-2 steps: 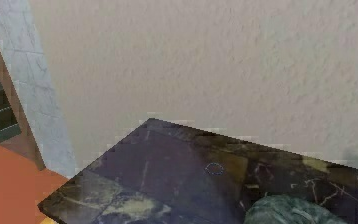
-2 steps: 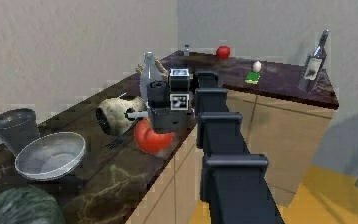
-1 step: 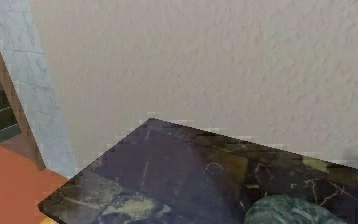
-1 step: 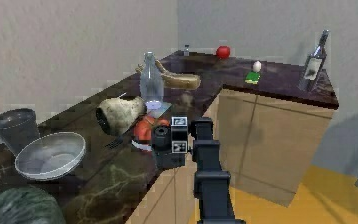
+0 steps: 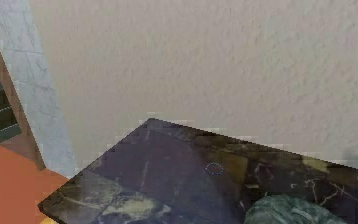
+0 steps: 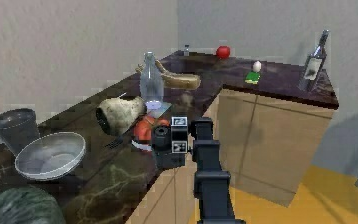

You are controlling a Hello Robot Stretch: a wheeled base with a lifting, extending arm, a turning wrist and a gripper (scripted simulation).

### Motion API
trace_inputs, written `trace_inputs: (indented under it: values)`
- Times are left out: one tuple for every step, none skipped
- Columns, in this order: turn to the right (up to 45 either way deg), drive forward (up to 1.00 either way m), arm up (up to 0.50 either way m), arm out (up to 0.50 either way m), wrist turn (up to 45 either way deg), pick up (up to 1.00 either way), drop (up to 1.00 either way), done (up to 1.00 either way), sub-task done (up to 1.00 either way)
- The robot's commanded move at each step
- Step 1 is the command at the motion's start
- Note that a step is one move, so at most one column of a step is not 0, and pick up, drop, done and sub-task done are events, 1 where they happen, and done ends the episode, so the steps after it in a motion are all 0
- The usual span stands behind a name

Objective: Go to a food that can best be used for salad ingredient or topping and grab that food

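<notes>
Dark counter [image 6: 277, 82]: bowl [image 6: 50, 157], bottle [image 6: 150, 80] near gripper [image 6: 150, 140]

**Polished stone, grainy plaster, dull metal**

The surface [image 5: 177, 165] is dark veined stone, polished, with pale glints along its edges. Behind it the wall [image 5: 207, 60] is cream plaster, matt and grainy. The floor [image 5: 12, 185] is a flat matt orange. In the arm side view the bowl [image 6: 52, 157] looks like grey metal with a soft sheen inside. The clear bottle [image 6: 150, 75] reads as glass, as does the darker wine bottle [image 6: 315, 60]. The tomato [image 6: 223, 52] is smooth, glossy red. The cabinet fronts [image 6: 262, 130] are pale matt wood. The arm [image 6: 212, 190] is matt black and ribbed. The green leafy head [image 6: 22, 208] is mottled and wrinkled
</notes>
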Motion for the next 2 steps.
trace_inputs:
  values:
    - [0.0, 0.00, 0.10, 0.00, 0.0, 0.00, 0.00, 0.00, 0.00]
    - [0.0, 0.00, 0.00, 0.00, 0.0, 0.00, 0.00, 1.00, 0.00]
